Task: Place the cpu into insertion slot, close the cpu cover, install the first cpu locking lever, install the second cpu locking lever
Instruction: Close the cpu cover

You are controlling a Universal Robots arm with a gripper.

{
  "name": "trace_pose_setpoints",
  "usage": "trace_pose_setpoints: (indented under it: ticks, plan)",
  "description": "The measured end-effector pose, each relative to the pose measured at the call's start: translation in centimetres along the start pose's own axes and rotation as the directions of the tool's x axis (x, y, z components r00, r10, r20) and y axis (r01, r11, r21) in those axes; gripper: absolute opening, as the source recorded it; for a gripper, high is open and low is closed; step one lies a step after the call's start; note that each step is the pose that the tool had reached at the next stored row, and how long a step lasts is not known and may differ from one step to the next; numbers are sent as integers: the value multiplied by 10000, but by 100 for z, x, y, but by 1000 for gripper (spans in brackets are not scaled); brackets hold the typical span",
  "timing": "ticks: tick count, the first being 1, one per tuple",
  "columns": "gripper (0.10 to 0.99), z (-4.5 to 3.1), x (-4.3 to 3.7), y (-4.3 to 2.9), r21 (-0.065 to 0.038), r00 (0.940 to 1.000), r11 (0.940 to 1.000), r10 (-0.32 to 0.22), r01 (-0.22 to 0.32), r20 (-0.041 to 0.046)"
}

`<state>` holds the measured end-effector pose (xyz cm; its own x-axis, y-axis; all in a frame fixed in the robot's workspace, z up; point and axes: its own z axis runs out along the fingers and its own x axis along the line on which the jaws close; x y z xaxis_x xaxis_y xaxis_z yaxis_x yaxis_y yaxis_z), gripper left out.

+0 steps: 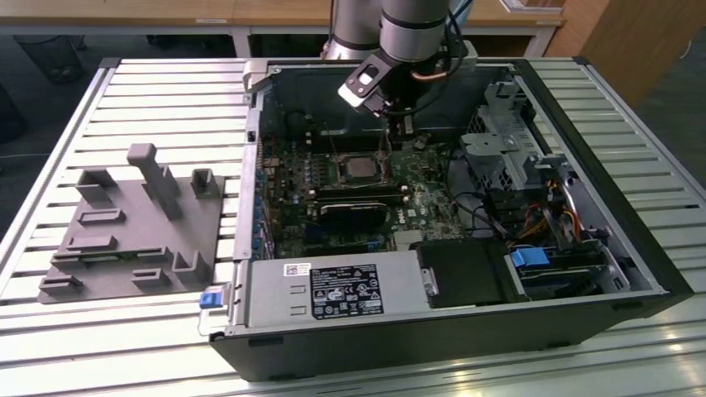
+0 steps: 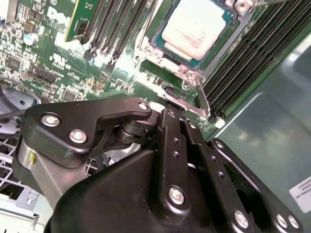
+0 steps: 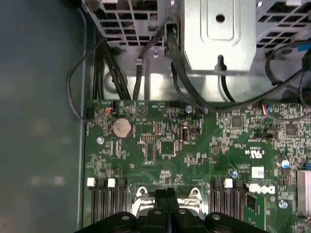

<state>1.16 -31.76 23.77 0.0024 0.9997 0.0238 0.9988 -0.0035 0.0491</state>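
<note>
Cpu [image 2: 194, 26] lies seated while the arm [image 1: 411, 33] points straight down, gripper [image 2: 176, 112] fingers pressed together beside it.

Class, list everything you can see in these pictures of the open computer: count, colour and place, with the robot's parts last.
table: one, silvery slats, under everything
computer case: one, black, open on the table
fixture block: one, grey, on the table, exterior view's left of the case
circuit board: one, green, inside the case
cpu: one, silver-grey, seated in the insertion slot
memory slots: several, black, either side of the cpu
graphics card: one, black, on the board beside the cpu
power supply: one, silvery, case's near edge in the exterior view
coin battery: one, silvery, on the board
arm: one, grey, above the case
gripper: one, black, fingers shut, at the insertion slot's edge
</note>
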Motion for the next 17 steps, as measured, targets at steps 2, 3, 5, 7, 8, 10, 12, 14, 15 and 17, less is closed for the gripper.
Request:
trace_pose_setpoints:
  ticks: [2, 3, 5, 7, 8, 10, 12, 14, 15, 17]
  plan:
    - [106, 7, 0, -34, 0, 10000, 10000, 0, 0, -1]
    - [106, 10, 0, -50, 0, 10000, 10000, 1, -1, 0]
    - [106, 18, -1, -82, 0, 10000, 10000, 1, -1, -1]
    - [106, 26, -1, -109, 0, 10000, 10000, 0, 0, 0]
    - [106, 32, -1, -121, 0, 10000, 10000, 0, 0, -1]
    - [106, 43, -2, -146, 0, 10000, 10000, 0, 0, 0]
    - [106, 53, -2, -166, -1, 10000, 10000, 1, -1, -1]
    - [106, 56, -2, -184, 1, 10000, 10000, 0, 0, 2]
    - [106, 56, -3, -193, 1, 10000, 10000, 0, 0, 3]
    - [106, 58, -2, -215, 0, 10000, 10000, 0, 0, -1]
